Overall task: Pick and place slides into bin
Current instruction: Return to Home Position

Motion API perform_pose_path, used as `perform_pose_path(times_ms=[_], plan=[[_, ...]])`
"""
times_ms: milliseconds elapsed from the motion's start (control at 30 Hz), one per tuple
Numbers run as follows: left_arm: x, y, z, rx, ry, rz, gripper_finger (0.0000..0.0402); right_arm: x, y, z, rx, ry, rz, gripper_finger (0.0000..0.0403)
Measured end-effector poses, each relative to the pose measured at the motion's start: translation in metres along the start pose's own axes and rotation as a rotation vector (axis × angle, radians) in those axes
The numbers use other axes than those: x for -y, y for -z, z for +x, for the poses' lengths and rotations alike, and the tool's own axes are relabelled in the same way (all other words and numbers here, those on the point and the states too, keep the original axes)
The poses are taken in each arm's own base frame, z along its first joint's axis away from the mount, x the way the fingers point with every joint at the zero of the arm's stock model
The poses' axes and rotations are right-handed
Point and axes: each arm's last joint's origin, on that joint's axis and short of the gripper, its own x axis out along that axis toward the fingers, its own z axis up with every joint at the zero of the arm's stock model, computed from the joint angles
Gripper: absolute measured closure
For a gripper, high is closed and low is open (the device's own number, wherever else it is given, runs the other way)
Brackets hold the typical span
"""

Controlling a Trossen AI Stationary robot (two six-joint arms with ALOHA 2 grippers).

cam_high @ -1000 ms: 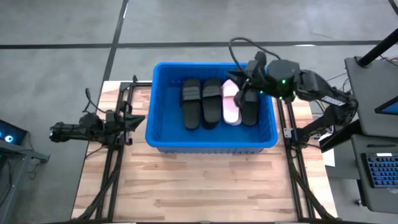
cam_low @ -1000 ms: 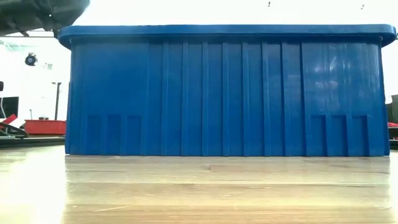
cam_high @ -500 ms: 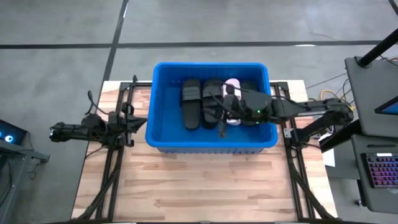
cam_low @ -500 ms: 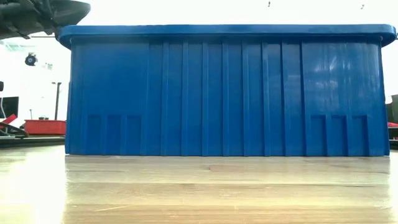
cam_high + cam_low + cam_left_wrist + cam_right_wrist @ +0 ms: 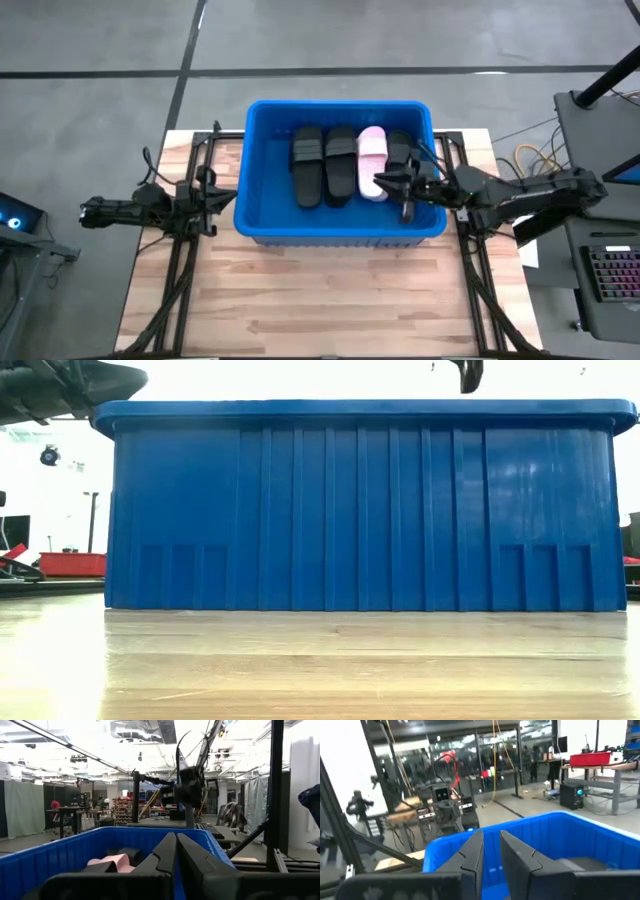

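The blue bin (image 5: 340,234) stands on the wooden table and fills the low view (image 5: 360,510). Lying flat on its floor, side by side, are two black slides (image 5: 307,166) (image 5: 340,166), a pink one (image 5: 372,160) and a further black one (image 5: 400,158). My right gripper (image 5: 380,184) hangs level over the bin's right part and points toward the table's left. In its wrist view (image 5: 491,838) the fingers stand a narrow gap apart with nothing between them. My left gripper (image 5: 228,195) waits shut outside the bin's left wall (image 5: 176,838).
Bare wooden table top (image 5: 320,295) lies in front of the bin. Dark arm mounts and rails run along both table sides (image 5: 185,260) (image 5: 478,270). A desk with a keyboard (image 5: 610,275) stands beyond the right edge.
My right gripper has come down from above the bin's far right corner and tipped to level. It reached across the slides toward the bin's middle, then drew back toward the right wall. Its finger now shows above the rim in the low view. The slides have stayed put.
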Motion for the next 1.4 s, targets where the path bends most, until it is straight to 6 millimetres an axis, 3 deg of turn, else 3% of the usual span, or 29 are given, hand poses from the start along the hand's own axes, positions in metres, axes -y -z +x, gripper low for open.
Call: perform_pose_path(times_ms=[133,267,567,767,967,1400], plan=[[-0.001,0.0,0.0,-0.004,-0.04,0.001,0.0401,0.012,0.028,-0.012,0.067,0.008,-0.01,0.0349],[-0.002,0.002,0.0,-0.014,-0.088,0.003,0.0401,0.029,0.048,-0.021,0.018,0.07,-0.013,0.0349],[-0.003,0.005,0.0,-0.022,-0.105,0.005,0.0401,0.044,0.052,-0.07,0.136,0.012,0.023,0.0349],[-0.003,0.005,0.0,-0.019,-0.105,0.003,0.0401,0.048,0.07,-0.092,0.13,-0.024,0.042,0.0362],[-0.003,0.004,0.0,-0.017,-0.105,0.001,0.0401,0.052,0.083,-0.105,0.183,-0.032,0.016,0.0392],[-0.002,0.005,0.0,-0.021,-0.095,-0.002,0.0402,0.055,0.108,-0.114,0.212,-0.081,0.003,0.0394]])
